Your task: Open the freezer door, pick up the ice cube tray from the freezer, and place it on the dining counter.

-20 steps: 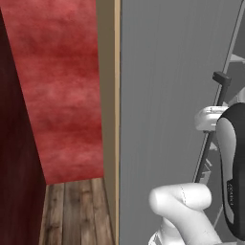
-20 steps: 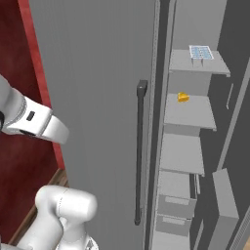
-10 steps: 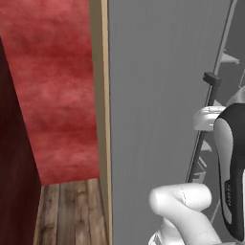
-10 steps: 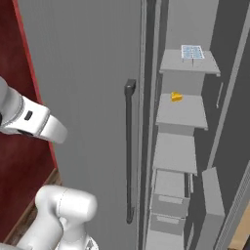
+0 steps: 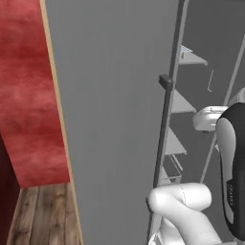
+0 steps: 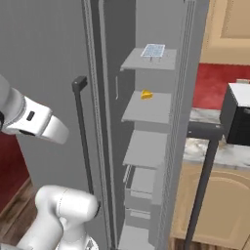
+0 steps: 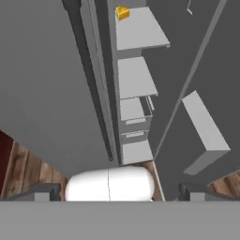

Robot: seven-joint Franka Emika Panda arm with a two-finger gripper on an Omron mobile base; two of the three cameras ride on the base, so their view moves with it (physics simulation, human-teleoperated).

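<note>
Freezer compartment stands open at the front. Access to the shelves runs between the closed left door panel, with its vertical bar handle, and the swung-out freezer door at the right. On the top shelf the ice cube tray sits back from the front edge, with open air above it. On the second shelf a small yellow item lies toward the back left corner; the rest of the shelf is bare. Lower shelves carry drawers. A dark appliance occupies the counter to the right.
</note>
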